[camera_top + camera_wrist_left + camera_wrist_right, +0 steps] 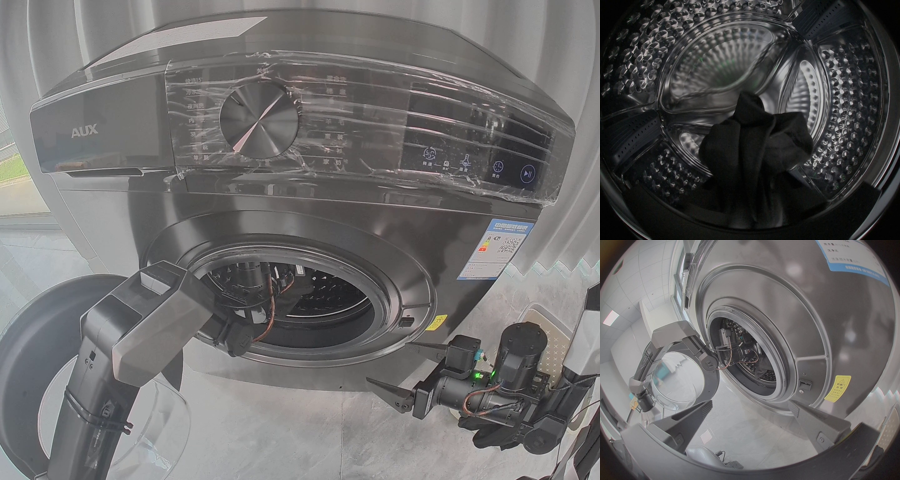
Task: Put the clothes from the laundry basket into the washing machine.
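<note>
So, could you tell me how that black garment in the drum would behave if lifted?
The black cloth garment is bunched in soft folds, so it is probably floppy and draping. It looks thin, so likely light. On the dimpled steel drum it may slide.

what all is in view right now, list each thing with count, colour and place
washing machine: 1, dark grey, straight ahead
door: 1, dark rim with clear window, swung open on robot's left
drum: 1, shiny steel, inside machine
garment: 1, black, bunched inside the drum
dial: 1, silver, on film-wrapped panel
label: 1, blue and white, machine front, robot's right
sticker: 1, yellow, beside door opening
left arm: 1, grey, wrist inside the drum
right tool: 1, black, open, low by machine's front
</note>
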{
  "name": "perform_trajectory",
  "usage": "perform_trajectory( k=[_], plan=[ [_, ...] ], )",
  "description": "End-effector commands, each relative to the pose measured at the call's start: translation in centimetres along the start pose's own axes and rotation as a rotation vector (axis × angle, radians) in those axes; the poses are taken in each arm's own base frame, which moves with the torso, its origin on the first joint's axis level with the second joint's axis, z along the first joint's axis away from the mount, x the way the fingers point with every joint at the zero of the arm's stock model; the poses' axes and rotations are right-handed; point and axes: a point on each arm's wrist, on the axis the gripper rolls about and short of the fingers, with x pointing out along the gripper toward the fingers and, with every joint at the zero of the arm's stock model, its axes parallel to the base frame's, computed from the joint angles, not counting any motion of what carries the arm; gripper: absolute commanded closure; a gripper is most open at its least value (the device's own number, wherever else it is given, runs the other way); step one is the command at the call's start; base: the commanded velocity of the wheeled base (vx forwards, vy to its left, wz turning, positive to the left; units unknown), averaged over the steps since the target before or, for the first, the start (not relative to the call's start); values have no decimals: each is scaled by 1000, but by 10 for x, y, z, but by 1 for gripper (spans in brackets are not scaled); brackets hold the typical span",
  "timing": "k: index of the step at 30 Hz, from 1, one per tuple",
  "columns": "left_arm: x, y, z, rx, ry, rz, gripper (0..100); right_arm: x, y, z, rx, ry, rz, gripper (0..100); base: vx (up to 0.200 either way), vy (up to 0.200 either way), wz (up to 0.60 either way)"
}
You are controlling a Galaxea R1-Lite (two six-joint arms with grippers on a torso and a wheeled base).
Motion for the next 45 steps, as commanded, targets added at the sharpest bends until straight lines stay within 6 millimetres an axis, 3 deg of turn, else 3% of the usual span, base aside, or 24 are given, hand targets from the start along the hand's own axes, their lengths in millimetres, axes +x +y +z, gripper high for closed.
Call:
perform_trajectory(
  k=[1, 9, 18, 31, 36, 45],
  plan=[
    [-1, -2, -1, -5, 0, -4, 0, 0, 0, 0, 0, 2, 1, 0, 0, 0, 0],
    [-17, -10, -15, 11, 72, -16, 0, 0, 0, 0, 0, -1, 1, 0, 0, 0, 0],
    [-63, -23, -32, 49, 219, -53, 0, 0, 0, 0, -1, -3, 3, 0, 0, 0, 0],
    [-122, -44, -49, 70, 290, -136, 0, -1, 0, 1, -2, -7, 1, 0, 0, 0, 0],
    [-156, -56, -33, 65, 283, -194, 0, -2, 0, 1, -4, -6, 1, 0, 0, 0, 0],
    [-230, -74, 34, -4, 193, -304, 0, -4, 1, 2, -6, -7, 1, 0, 0, 0, 0]
  ],
)
